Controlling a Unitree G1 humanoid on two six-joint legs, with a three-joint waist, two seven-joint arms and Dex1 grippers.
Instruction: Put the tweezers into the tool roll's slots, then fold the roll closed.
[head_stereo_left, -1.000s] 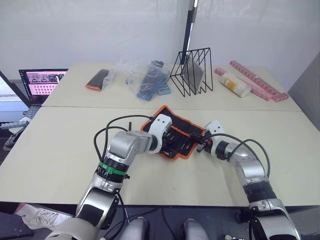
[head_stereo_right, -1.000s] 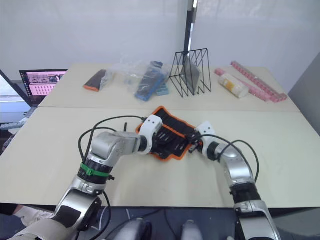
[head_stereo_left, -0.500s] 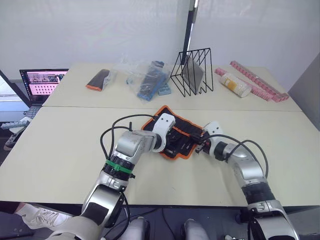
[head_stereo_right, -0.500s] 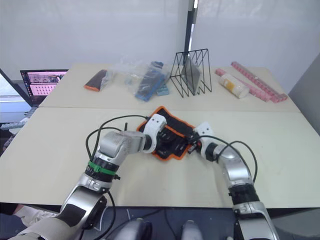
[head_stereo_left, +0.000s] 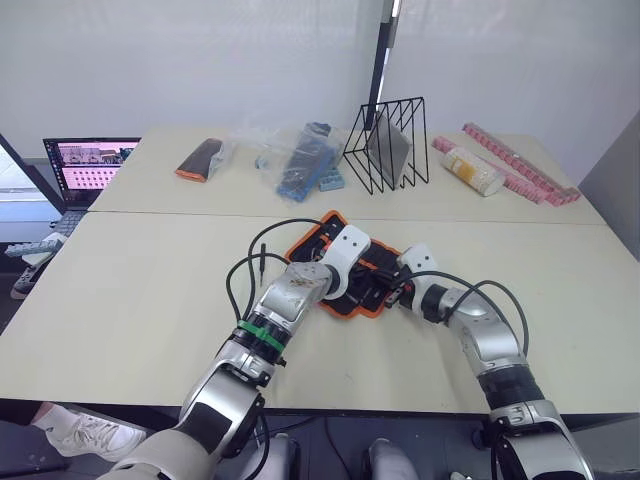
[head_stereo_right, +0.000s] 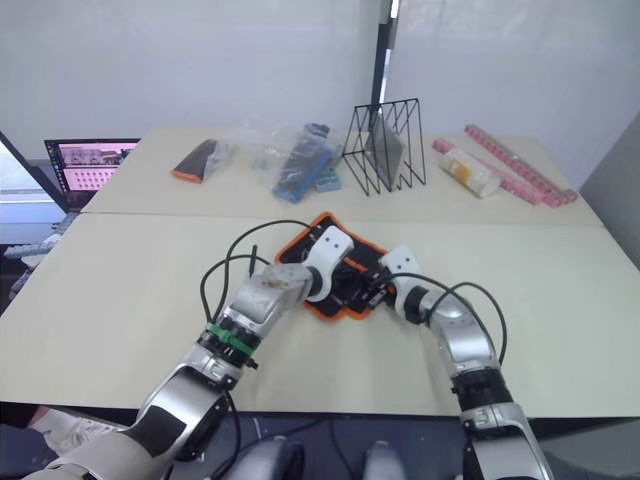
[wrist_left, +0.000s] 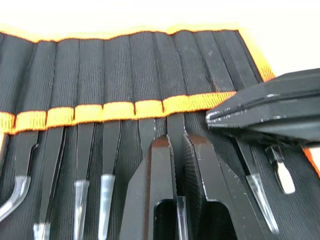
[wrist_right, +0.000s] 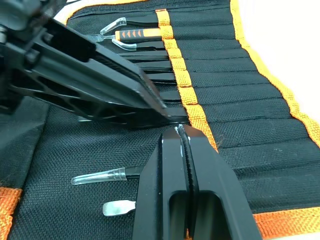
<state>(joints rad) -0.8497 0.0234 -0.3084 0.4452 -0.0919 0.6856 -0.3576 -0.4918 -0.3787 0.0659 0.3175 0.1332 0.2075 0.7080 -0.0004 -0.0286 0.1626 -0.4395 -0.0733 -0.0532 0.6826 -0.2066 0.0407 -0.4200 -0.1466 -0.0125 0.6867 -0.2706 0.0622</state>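
In open tool roll (wrist_left: 125, 65): seemingly slotted tweezers (wrist_left: 107, 150)

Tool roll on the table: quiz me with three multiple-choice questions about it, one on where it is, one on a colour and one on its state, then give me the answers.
1. Where does the tool roll lie?
A. On the near table, between the left gripper and the right gripper
B. Inside the wire rack
C. On the laptop

2. What colour is the roll's edge binding?
A. Blue
B. Orange
C. Pink

3. What state is the roll in?
A. Folded closed
B. Rolled up and strapped
C. Spread open, slots showing

Answers:
1 A: the eye views show it flat on the near table with a gripper at each side.
2 B: an orange band runs round the black fabric.
3 C: both wrist views show the row of slots laid bare.
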